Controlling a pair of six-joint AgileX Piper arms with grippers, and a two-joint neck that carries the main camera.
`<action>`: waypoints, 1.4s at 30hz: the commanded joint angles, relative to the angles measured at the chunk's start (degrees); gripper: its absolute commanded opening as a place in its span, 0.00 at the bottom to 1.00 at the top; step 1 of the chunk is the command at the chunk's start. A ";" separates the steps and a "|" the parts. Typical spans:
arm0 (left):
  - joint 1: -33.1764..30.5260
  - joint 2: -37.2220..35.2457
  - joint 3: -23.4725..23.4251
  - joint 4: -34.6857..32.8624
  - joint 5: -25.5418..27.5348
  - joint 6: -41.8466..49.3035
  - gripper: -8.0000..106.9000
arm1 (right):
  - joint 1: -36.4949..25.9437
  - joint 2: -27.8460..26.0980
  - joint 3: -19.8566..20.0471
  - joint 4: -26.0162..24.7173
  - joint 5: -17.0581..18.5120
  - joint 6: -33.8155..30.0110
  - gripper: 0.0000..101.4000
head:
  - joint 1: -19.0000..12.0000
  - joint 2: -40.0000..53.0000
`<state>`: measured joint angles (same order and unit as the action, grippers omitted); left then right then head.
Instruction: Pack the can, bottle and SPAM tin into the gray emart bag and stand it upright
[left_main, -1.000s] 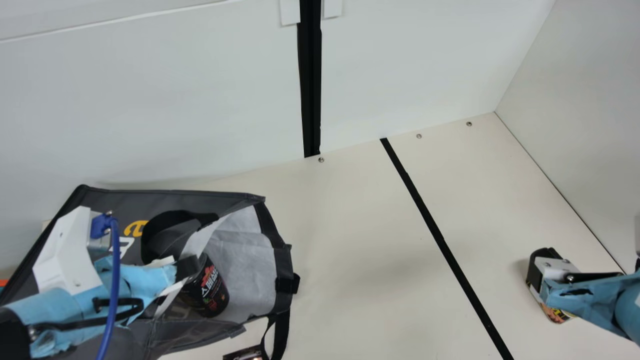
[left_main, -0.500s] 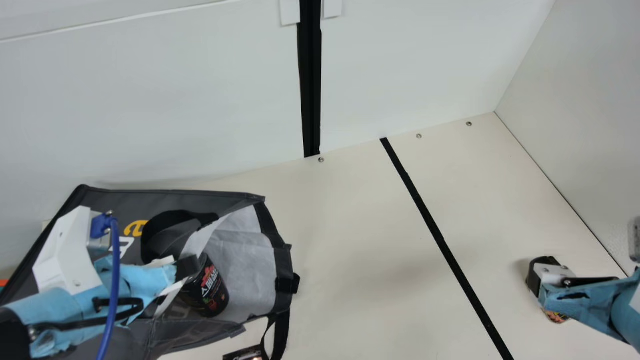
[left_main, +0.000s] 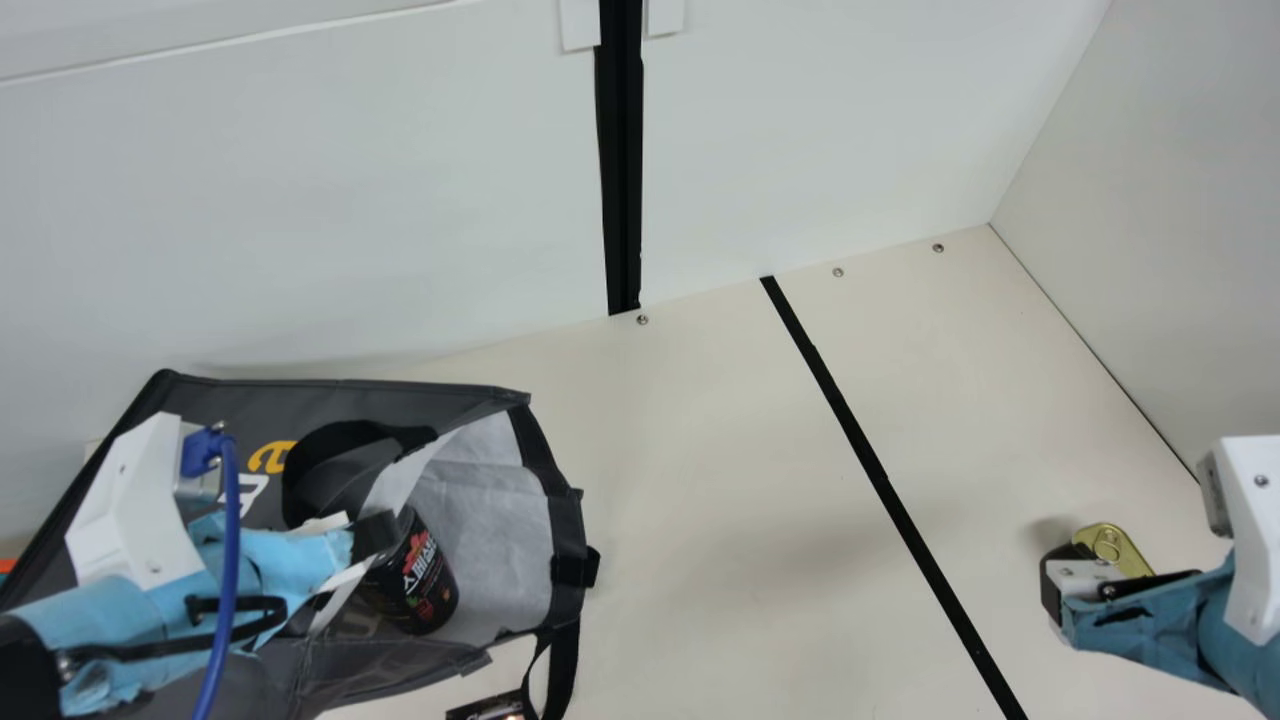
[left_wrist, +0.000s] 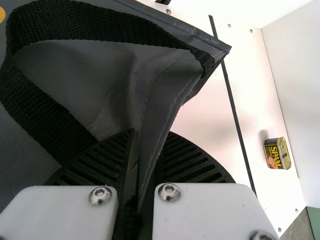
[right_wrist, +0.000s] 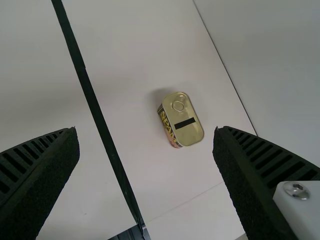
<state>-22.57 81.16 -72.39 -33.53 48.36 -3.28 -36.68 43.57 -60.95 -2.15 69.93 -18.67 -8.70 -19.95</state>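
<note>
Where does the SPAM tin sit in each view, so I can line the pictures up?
Main view: SPAM tin at the lower right, partly hidden.
Left wrist view: far off, beyond the black line from the gray bag, near the side wall.
Right wrist view: between the black line and the side wall, ahead of the open right gripper.
Shared landmark: that black line, in all three.

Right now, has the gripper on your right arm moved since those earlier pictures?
Yes. In the main view, my right gripper has shifted closer to the slanting black stripe and lower, uncovering the SPAM tin's gold lid.
</note>
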 joint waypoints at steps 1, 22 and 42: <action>0.00 0.00 0.00 0.00 0.00 0.00 0.00 | -0.22 0.29 0.31 0.37 -0.03 -1.18 0.94 | -1.30 -0.05; 0.00 0.00 0.00 0.00 0.00 0.00 0.00 | -6.63 4.67 2.49 6.23 -0.03 -15.68 0.94 | -1.30 -0.05; 0.00 0.00 0.00 0.00 0.00 0.00 0.00 | -23.57 11.31 3.21 15.06 -0.03 -38.90 0.94 | -1.30 -0.05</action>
<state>-22.57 81.16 -72.39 -33.53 48.36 -3.28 -58.79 54.54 -57.75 12.51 69.82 -55.15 -8.70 -19.95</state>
